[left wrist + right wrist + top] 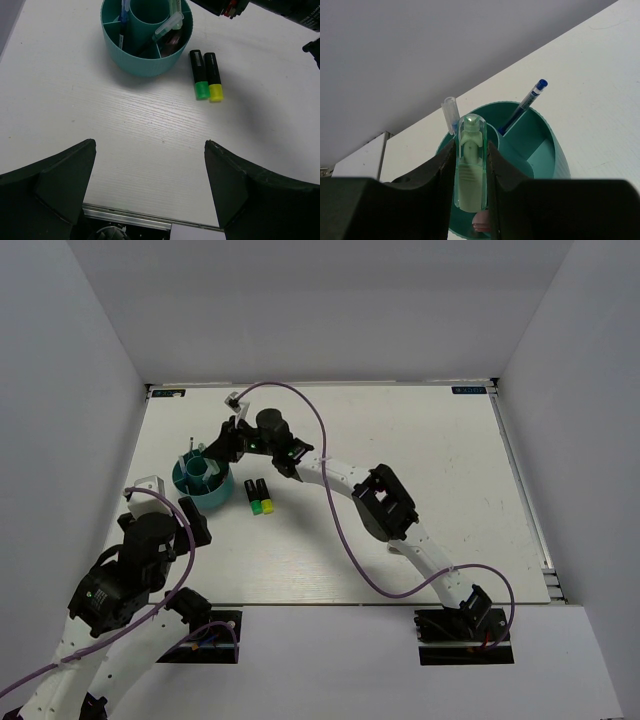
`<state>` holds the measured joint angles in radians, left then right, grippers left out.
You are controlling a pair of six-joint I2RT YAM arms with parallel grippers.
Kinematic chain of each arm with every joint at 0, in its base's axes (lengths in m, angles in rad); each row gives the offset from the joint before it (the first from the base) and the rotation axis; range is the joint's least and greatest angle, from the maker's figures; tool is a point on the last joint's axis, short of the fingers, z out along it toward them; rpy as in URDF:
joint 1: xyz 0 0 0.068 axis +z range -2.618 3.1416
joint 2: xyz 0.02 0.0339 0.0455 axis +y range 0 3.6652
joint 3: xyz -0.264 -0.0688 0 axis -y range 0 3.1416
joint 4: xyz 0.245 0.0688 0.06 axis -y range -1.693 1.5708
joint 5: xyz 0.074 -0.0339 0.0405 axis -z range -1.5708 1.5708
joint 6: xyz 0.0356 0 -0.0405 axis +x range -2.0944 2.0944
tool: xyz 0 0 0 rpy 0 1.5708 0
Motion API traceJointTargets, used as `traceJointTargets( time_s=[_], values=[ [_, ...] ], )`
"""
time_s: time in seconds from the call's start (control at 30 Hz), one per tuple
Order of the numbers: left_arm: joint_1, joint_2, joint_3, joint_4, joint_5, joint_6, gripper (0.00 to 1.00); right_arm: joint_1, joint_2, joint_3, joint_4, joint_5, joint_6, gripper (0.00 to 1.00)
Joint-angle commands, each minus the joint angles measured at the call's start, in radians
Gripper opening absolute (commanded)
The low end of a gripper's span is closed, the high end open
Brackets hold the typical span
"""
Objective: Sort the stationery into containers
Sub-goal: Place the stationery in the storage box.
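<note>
The right gripper pinches the pale green marker between its two fingers, one pressed on each side of the barrel. In the right wrist view the marker stands in the middle of the frame, right over the holder. In the left wrist view its lower end dips, tilted, inside the rim of the holder, in an outer compartment to the right of the inner tube. Whether it touches the bottom cannot be told.

In the overhead view the holder sits left of centre on the table, with the right gripper just above it in the frame.

A blue pen leans in a compartment on the upper right side of the holder in the right wrist view. A clear-capped pen rises at the upper left of the rim. Something pink shows low in the holder under the marker, too hidden to name.

Two black markers lie side by side, touching, just right of the holder. One has a green end and the other a yellow end.

The left gripper hangs at the lower left of the overhead view, near the holder. Its fingers are spread wide with nothing between them.
</note>
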<state>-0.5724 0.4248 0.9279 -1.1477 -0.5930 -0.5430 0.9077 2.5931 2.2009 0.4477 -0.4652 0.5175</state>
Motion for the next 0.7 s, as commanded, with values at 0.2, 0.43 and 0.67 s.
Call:
traceJointTargets(
  time_s=[0.2, 0.43, 0.67],
  values=[
    [0.002, 0.002, -0.003, -0.006, -0.013, -0.006, 1.0, 0.002, -0.03, -0.072, 0.089, 0.002, 0.007, 0.06],
    [0.0, 0.0, 0.003, -0.012, -0.013, -0.005, 1.0, 0.003, -0.031, -0.073, 0.083, -0.006, -0.004, 0.27],
    [0.0, 0.0, 0.008, -0.01, -0.005, -0.005, 1.0, -0.003, -0.062, -0.087, 0.083, -0.015, -0.019, 0.37]
  ],
)
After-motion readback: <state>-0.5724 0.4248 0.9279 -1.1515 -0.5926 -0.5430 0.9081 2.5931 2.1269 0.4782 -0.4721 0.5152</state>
